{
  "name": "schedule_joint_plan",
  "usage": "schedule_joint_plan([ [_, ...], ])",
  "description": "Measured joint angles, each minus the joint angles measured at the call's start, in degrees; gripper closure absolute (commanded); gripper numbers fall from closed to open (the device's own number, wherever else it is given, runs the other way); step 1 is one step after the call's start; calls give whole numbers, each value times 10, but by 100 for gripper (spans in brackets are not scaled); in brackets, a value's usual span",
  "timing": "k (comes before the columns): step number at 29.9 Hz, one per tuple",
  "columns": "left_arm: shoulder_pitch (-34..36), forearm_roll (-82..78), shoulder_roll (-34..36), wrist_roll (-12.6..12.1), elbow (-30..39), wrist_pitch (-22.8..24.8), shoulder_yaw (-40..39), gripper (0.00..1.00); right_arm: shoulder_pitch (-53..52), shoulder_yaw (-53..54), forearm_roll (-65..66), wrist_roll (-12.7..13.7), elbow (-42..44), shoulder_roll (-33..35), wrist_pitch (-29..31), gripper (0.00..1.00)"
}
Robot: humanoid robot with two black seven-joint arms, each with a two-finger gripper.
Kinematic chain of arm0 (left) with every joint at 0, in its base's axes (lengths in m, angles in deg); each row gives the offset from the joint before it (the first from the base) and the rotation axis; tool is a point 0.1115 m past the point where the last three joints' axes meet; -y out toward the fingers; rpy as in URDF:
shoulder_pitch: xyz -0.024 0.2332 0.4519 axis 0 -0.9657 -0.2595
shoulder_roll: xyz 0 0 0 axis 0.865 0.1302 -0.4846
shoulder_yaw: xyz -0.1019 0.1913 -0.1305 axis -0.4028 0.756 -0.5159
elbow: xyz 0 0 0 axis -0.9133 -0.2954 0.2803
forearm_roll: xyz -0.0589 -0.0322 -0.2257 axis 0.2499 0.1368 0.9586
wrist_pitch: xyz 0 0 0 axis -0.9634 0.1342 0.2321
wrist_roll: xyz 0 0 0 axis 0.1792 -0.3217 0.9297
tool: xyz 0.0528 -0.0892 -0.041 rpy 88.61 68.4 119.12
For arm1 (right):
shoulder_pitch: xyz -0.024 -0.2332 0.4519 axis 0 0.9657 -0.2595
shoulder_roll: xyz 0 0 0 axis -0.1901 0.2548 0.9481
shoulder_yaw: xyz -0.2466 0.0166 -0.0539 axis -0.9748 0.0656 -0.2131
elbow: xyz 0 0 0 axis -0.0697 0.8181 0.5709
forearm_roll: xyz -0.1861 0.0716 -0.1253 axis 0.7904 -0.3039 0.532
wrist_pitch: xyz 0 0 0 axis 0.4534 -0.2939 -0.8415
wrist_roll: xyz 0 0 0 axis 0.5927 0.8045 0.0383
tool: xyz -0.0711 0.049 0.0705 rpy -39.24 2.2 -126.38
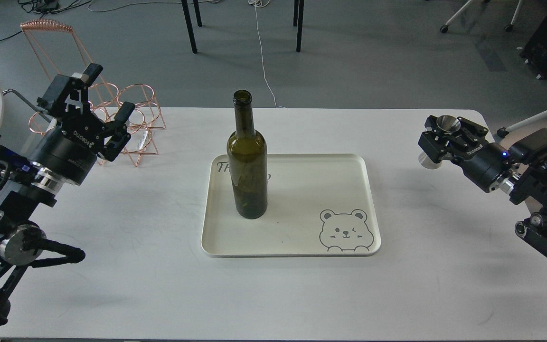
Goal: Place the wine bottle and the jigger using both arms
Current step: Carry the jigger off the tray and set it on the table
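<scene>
The dark olive-green wine bottle (pixel 248 161) stands upright on the left part of the cream tray (pixel 344 199) in the middle of the white table. My left gripper (pixel 105 102) is open and empty, raised at the far left, well apart from the bottle. My right gripper (pixel 439 137) is at the far right, shut on the shiny steel jigger (pixel 443 126), whose upper cone shows between the fingers and whose lower end shows below them. It holds the jigger above the table, to the right of the tray.
A copper wire rack (pixel 131 111) stands at the table's back left, right behind my left gripper. The tray has a bear drawing (pixel 347 230) at its front right corner. Chair legs and cables are on the floor beyond the table.
</scene>
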Motion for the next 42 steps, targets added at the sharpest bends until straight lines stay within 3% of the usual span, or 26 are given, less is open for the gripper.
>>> schedule_joint_plan([
  [8,1,-1,-2,0,1,0,1,2,28,-1,-7,0,59,-8,0,88],
  [13,1,-1,-2,0,4,0,1,2,31,-2,-8,0,93,-50,0,86],
  [23,1,-1,-1,0,7,0,1,2,26,0,-7,0,123,-96,0,62],
  [26,1,-1,-1,0,7,0,1,2,26,0,-7,0,124,-98,0,42],
  [31,1,-1,0,0,7,0,1,2,26,0,-8,0,123,-98,0,16],
  [35,1,-2,2,0,7,0,1,2,27,-1,-10,0,116,-94,0,6],
  [42,2,-3,7,0,7,0,1,2,49,-3,-14,0,68,-24,0,4],
])
